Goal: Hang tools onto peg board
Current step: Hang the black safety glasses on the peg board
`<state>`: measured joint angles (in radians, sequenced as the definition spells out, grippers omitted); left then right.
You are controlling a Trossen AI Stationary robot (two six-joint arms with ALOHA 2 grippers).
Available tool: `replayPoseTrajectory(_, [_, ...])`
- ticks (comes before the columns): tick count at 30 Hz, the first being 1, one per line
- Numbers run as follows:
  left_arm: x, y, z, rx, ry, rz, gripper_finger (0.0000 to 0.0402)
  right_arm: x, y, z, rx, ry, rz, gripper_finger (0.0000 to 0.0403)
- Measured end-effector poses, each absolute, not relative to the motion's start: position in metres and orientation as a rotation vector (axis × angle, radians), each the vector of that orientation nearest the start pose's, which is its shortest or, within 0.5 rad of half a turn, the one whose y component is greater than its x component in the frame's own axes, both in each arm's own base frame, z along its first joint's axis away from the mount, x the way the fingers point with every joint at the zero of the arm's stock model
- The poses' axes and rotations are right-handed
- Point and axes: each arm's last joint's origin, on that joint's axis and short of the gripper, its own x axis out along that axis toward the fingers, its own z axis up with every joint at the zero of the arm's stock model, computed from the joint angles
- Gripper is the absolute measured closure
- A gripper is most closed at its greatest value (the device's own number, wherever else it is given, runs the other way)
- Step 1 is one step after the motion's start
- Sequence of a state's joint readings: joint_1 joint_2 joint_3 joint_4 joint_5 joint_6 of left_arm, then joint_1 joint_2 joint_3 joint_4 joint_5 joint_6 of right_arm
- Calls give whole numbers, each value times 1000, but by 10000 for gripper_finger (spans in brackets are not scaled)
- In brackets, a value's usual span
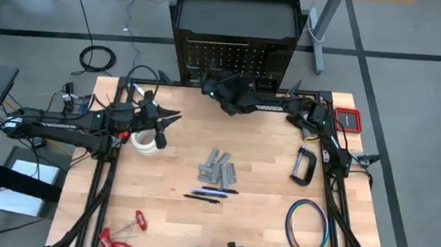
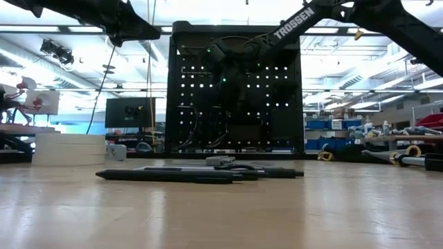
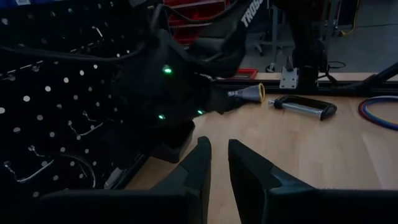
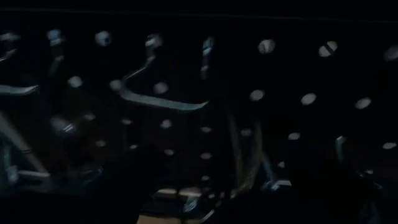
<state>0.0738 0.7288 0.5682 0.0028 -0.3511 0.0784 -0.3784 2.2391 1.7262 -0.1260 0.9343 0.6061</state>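
The black peg board stands upright at the table's far edge. My right gripper is up against its holed face, its dim fingers standing wide open and empty by a metal hook. My left gripper hovers at the table's left, slightly open, holding nothing. On the table lie a white tape roll, grey metal pieces, dark pens, a black C-clamp and red-handled tools. Dark cable loops hang on the board.
A multicoloured wire loop lies at the near right and a small red case at the far right. Bare wood shows between pens and near edge. The right arm stretches along the far edge in front of the board.
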Motion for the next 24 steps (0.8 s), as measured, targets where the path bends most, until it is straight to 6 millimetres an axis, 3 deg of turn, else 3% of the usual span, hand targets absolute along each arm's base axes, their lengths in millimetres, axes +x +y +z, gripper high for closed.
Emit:
replayPoseTrajectory(13, [167, 22, 284, 95, 173, 414, 340, 444, -220, 193, 379, 311, -1384, 58])
replayPoseTrajectory(24, [167, 22, 284, 97, 175, 412, 340, 444, -223, 194, 356, 349, -1328, 138])
